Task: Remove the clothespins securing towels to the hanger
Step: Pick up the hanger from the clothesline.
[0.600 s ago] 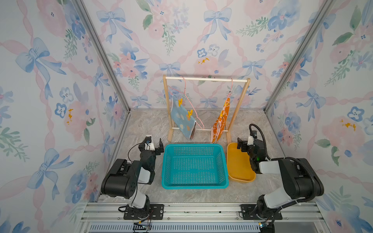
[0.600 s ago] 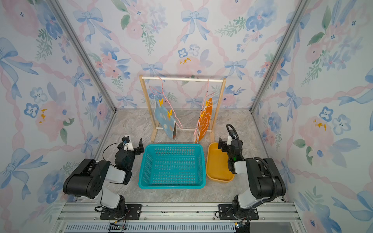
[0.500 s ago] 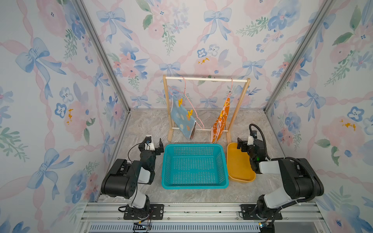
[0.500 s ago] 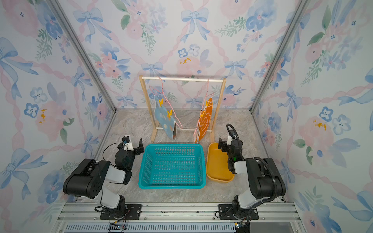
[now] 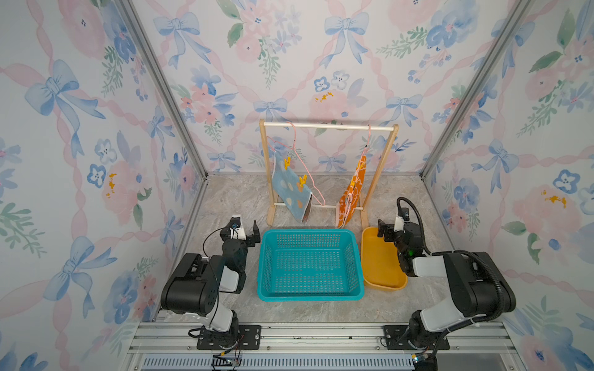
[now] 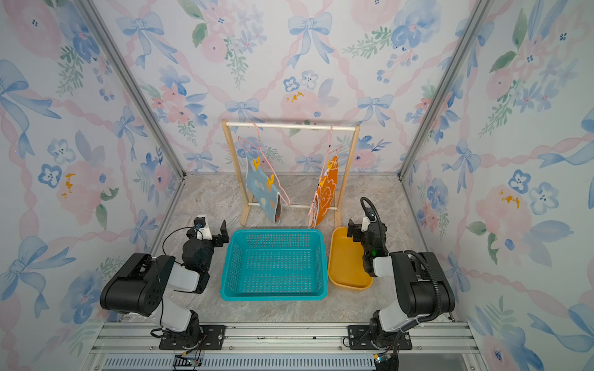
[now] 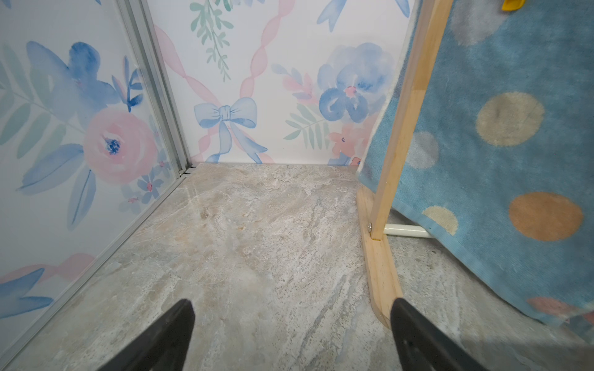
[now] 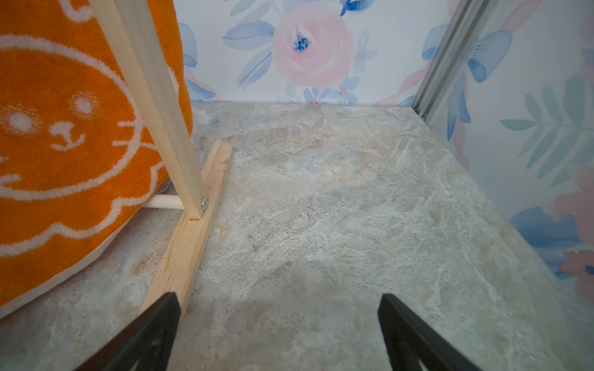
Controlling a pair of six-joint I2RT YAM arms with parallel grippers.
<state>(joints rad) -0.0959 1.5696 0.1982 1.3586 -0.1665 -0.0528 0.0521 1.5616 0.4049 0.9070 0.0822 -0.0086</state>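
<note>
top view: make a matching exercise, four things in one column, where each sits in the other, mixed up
1. blue spotted towel
2. orange lion towel
3. teal basket
4. yellow tray

a. on the table, nearer the right gripper
b. hung from the rack, nearer the left gripper
c. on the table, nearer the left gripper
d. hung from the rack, nearer the right gripper

1-b, 2-d, 3-c, 4-a

You're looking into a lab test booth dressed up to feel homely: floral bow wallpaper (image 5: 289, 48) on panels held by aluminium corner posts (image 5: 162, 86), a marble-look table (image 5: 234, 199), and two robot arms (image 5: 205, 282) bolted to a slotted metal rail (image 5: 321, 334) at the front.
</note>
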